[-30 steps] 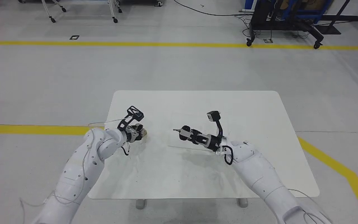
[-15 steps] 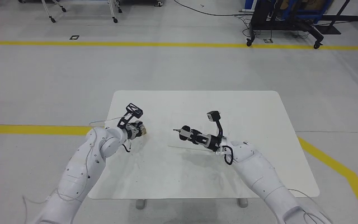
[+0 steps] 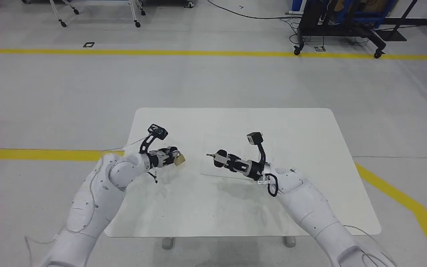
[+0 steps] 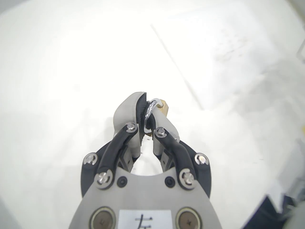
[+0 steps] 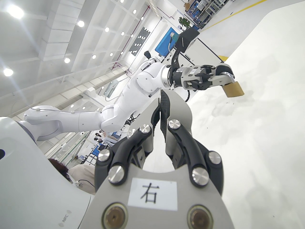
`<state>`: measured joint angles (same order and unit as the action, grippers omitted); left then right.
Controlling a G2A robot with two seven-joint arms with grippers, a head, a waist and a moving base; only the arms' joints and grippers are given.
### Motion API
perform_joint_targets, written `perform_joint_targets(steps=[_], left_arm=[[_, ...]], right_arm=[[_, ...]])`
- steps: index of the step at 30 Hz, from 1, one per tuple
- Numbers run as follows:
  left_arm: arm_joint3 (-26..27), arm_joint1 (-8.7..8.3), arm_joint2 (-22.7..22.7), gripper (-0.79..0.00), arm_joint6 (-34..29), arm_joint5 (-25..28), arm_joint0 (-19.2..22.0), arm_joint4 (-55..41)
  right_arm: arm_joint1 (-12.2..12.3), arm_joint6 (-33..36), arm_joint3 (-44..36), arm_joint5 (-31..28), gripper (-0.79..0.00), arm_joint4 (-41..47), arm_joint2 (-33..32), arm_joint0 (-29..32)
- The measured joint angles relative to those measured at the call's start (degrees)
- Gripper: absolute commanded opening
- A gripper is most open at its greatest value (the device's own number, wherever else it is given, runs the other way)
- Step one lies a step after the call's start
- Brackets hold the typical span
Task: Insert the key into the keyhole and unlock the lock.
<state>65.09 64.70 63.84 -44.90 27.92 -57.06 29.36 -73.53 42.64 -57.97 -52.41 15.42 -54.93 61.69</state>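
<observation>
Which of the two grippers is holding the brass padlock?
The left gripper: it clamps the padlock by its silver shackle; the right gripper is shut, with no lock.

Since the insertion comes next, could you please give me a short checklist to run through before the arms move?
1. Lock gripped: ok; the left end effector is shut on the shackle, with the brass body sticking out beyond it.
2. Lock off the table: ok; it appears raised above the surface.
3. Key in the right end effector: ok; it is shut, with the thin key sticking out from its tips.
4. Keyhole facing the right end effector: cannot tell; the lock's faces are too small to read.
5. Path between them: ok; lock and right end effector are apart, with nothing between.
</observation>
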Motion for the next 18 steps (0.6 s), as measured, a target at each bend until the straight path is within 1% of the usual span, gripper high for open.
perform_joint_targets(steps=[1,3,6,7,9,14,16,18], left_arm=[[-2.1,0.39,-0.1,-0.785,-3.0,-0.5,1.3,-7.1],[-7.0,1.43,-1.2,-0.785,-9.6,-3.5,4.5,-21.3],[-13.7,3.10,-3.3,-0.785,-17.9,-6.7,8.6,-36.9],[-15.5,3.43,-3.6,-0.785,-19.9,-7.2,9.6,-40.5],[-16.6,3.56,-3.8,-0.785,-21.2,-7.4,10.0,-44.9],[-15.8,3.56,-3.8,-0.785,-20.4,-7.5,9.5,-44.0],[-15.6,4.00,-4.2,-0.785,-21.2,-10.1,8.5,-47.6],[-17.2,4.64,-4.7,-0.785,-24.7,-14.3,9.0,-52.9]], right_arm=[[0.0,0.0,0.0,0.0,-0.785,0.0,0.0,0.0],[0.0,0.0,0.0,0.0,-0.785,0.0,0.0,0.0],[0.0,0.0,0.0,0.0,-0.785,0.0,0.0,0.0],[0.0,0.0,0.0,0.0,-0.785,0.0,0.0,0.0],[0.0,0.0,0.0,0.0,-0.785,0.0,0.0,0.0],[0.0,0.0,0.0,0.0,-0.785,0.0,0.0,0.0],[0.0,-0.7,-0.9,1.8,-0.785,1.1,0.1,0.7],[0.0,-3.2,-2.0,5.2,-0.785,2.7,-0.6,1.7]])
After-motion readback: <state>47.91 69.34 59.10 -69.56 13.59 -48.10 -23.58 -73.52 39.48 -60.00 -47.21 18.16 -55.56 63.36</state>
